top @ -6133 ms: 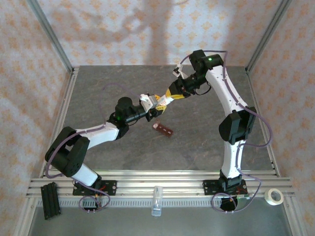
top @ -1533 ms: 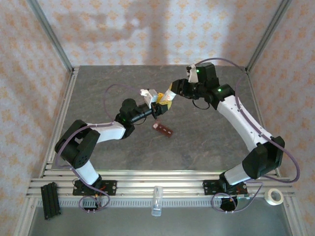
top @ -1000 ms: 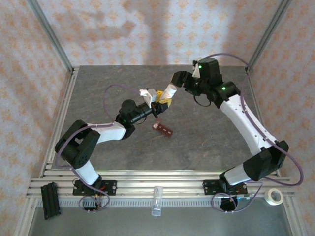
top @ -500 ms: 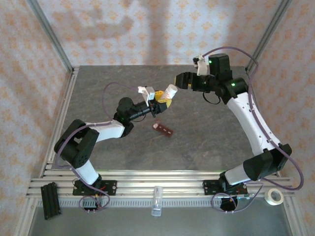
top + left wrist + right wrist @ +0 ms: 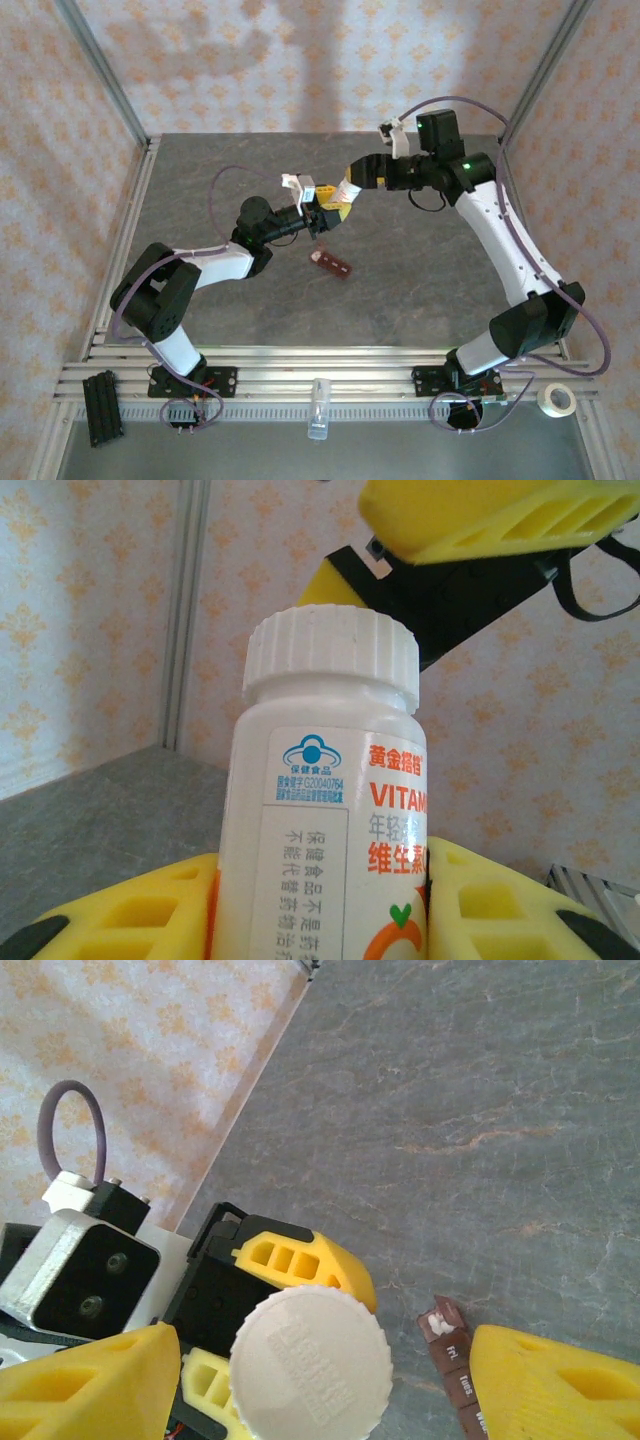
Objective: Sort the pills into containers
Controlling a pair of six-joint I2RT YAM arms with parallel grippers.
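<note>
In the top external view, a black block (image 5: 102, 405) lies in the lower left corner on the metal rails. The left arm runs from lower left toward the centre of the frame. There the left gripper (image 5: 328, 207) is clamped on a white vitamin bottle (image 5: 330, 810).

In the left wrist view the bottle stands upright at frame centre. The 2 yellow fingers (image 5: 110, 920) press against its sides along the bottom edge, and its ribbed white cap (image 5: 332, 655) is on.

The containers (image 5: 332, 264), a short reddish-brown strip, lie on the grey table (image 5: 420, 290). They are just below and slightly right of the left gripper, near the middle of the frame, and nothing touches them. In the right wrist view the strip shows at lower right, beside the cap. Something pale sits in its end compartment; what it is cannot be told.

A clear tube (image 5: 318, 408) lies at bottom centre on the rails.

Right of centre in the upper half, the right gripper (image 5: 352, 175) hangs at the bottle's cap. In the right wrist view its 2 yellow fingertips (image 5: 85, 1390) stand spread, 1 at each lower corner. The cap sits between them with a gap on both sides, so this gripper grips nothing.

A roll of tape (image 5: 556, 399) rests in the lower right corner.
</note>
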